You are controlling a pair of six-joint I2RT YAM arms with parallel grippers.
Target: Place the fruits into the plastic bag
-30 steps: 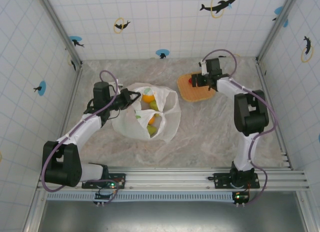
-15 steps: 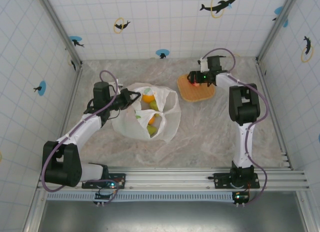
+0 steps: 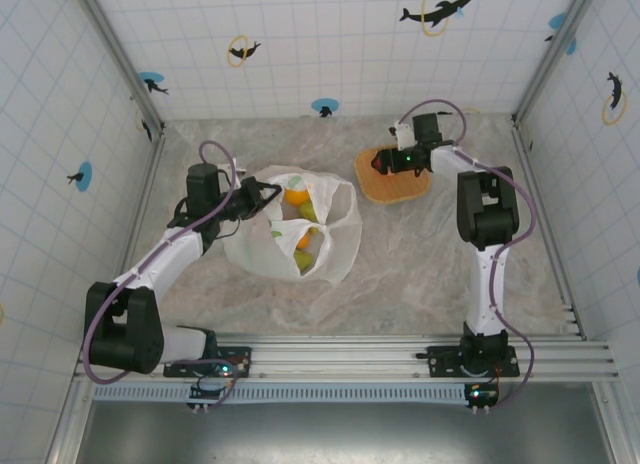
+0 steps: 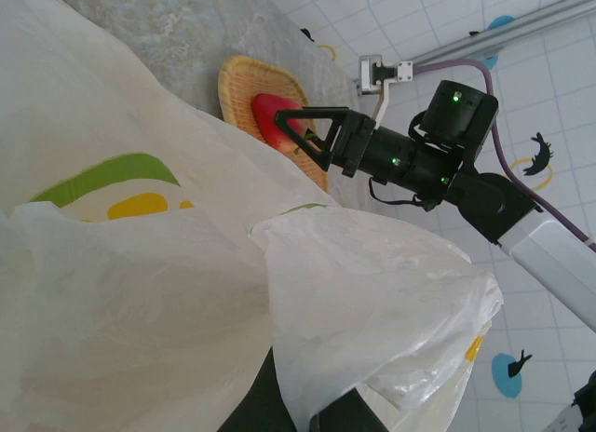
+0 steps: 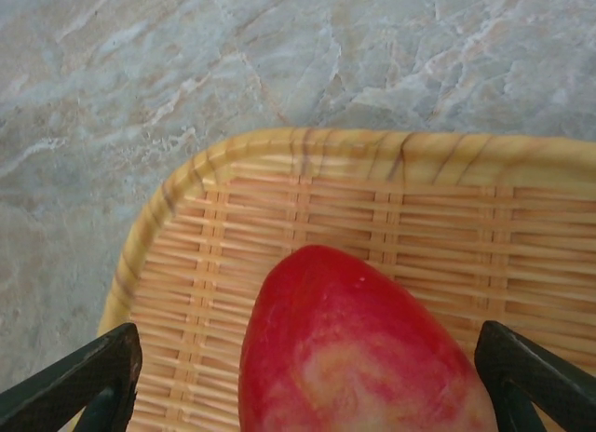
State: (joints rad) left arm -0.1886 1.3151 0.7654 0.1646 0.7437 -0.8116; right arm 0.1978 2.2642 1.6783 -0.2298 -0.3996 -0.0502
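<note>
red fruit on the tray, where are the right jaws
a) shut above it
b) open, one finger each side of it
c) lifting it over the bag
b: the red fruit lies on the tray between the two spread fingers, ungripped.

Plenty of bare desk [image 3: 430,284] up front, a clear lane between plastic bag [image 3: 245,252] and tray [image 3: 405,192]. The bag's mouth gapes upward, left gripper [image 3: 268,192] pinching its left rim. On the tray, the right gripper [image 3: 381,164] jaws straddle the red fruit [image 5: 354,348], slim gaps either side.
</note>
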